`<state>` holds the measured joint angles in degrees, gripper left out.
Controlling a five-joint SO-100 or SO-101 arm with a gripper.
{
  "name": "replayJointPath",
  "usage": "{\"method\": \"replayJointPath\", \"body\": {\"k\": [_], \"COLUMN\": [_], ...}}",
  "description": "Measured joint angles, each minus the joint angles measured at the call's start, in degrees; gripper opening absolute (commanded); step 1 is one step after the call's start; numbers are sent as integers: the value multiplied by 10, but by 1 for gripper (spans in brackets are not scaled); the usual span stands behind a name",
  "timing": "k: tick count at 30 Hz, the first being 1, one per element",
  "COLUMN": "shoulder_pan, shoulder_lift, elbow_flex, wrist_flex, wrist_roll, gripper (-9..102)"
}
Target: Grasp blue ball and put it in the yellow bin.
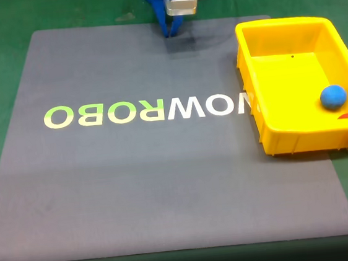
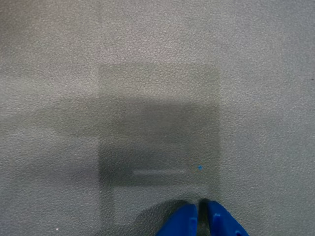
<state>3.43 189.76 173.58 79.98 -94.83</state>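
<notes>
The hand points straight down at the grey mat, fingers pressed together, empty. Well off to its side, the blue ball lies inside the yellow bin, whose long axis runs away from the camera.

Upside-down lettering "NOWROBO" in green and white runs across the grey mat, in front of the jaws; its first letter passes behind the bin
</notes>
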Motion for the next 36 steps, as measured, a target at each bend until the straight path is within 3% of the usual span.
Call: {"method": "replayJointPath", "body": {"k": [36], "shoulder_pan": [0], "shoulder_lift": [0], "elbow_flex": [22], "wrist_flex": [-11], "wrist_roll": [0], "gripper": [0]}}
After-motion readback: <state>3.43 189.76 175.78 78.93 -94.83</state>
